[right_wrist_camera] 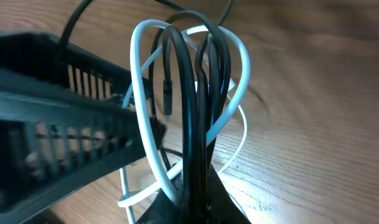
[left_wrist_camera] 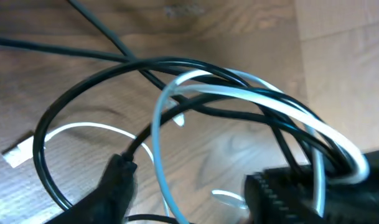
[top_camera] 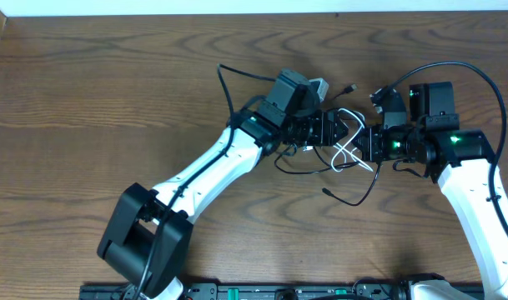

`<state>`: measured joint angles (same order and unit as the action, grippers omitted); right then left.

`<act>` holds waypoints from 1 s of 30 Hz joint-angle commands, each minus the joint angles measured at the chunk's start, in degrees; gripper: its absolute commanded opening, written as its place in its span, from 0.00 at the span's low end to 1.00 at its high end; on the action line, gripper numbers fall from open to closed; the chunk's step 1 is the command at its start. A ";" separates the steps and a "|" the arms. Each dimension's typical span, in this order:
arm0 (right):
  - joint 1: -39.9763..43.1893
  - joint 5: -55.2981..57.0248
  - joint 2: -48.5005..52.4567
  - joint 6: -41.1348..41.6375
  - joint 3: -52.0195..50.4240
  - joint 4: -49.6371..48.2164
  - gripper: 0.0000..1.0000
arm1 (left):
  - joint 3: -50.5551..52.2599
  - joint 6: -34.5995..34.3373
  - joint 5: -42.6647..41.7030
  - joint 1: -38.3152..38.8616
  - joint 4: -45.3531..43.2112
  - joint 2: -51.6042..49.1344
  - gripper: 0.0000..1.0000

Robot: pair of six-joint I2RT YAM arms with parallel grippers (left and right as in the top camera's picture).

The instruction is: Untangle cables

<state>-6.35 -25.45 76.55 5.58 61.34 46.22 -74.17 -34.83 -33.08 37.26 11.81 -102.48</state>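
Note:
The black cable (top_camera: 366, 193) and the white cable (top_camera: 345, 152) lie tangled at the table's middle right, between my two grippers. My left gripper (top_camera: 337, 129) is open. In the left wrist view its fingers (left_wrist_camera: 189, 180) stand apart, with a loop of the white cable (left_wrist_camera: 158, 130) running between them and black cable (left_wrist_camera: 52, 118) loops around them. My right gripper (top_camera: 364, 143) is shut on a bundle of both cables. In the right wrist view its jaws (right_wrist_camera: 195, 193) pinch black strands (right_wrist_camera: 189, 93) and a white loop (right_wrist_camera: 136, 62) that rise upward.
A white plug end (left_wrist_camera: 18, 151) lies on the wood at the left. A small black plug (top_camera: 349, 87) lies behind the tangle, and another black end (top_camera: 326, 192) in front. The left gripper's ribbed finger (right_wrist_camera: 52, 124) crosses close to the right gripper.

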 commanded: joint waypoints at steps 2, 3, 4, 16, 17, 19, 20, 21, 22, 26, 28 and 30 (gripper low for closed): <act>-0.50 2.56 -0.04 2.47 0.68 -0.09 0.01 | -1.40 -3.17 6.99 1.33 0.15 -2.60 0.34; -0.50 4.31 -0.04 3.78 0.68 -0.04 0.01 | -1.40 -2.58 8.48 1.44 1.01 -2.80 0.23; -0.48 7.76 -0.04 6.54 0.68 0.22 0.01 | -1.40 -0.94 11.96 1.44 2.97 -2.93 0.08; 1.22 30.16 0.33 20.52 0.46 5.01 0.09 | -1.40 8.72 36.35 -4.28 20.94 4.28 0.07; 1.22 30.25 0.55 20.55 0.44 5.01 0.15 | -1.40 8.87 37.24 -4.85 21.53 5.22 0.07; 1.22 29.51 1.16 20.31 0.44 4.94 0.28 | -1.40 9.99 39.67 -6.16 22.58 7.30 0.08; 1.22 27.80 1.46 18.62 0.44 4.76 0.30 | -1.40 10.60 40.61 -6.91 23.15 8.37 0.08; 1.22 25.22 1.70 15.63 0.44 4.24 0.32 | -1.40 11.43 40.87 -7.74 23.54 9.33 0.07; 1.20 20.98 1.97 10.64 0.44 3.43 0.35 | -1.40 12.24 40.87 -8.70 24.04 10.32 0.07; 1.38 10.12 2.21 -0.46 0.44 2.56 0.56 | -1.40 14.69 40.81 -12.39 26.80 13.16 0.07; 2.12 10.95 2.23 1.73 0.44 2.45 0.58 | -1.40 18.43 38.03 -14.25 28.13 14.27 0.08; 2.40 10.69 2.23 4.22 0.44 1.51 0.60 | -1.40 23.78 27.69 -14.93 28.61 14.49 0.07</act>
<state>-4.69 -11.79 78.61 10.55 61.34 48.56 -74.61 -19.40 4.38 23.00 39.92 -89.12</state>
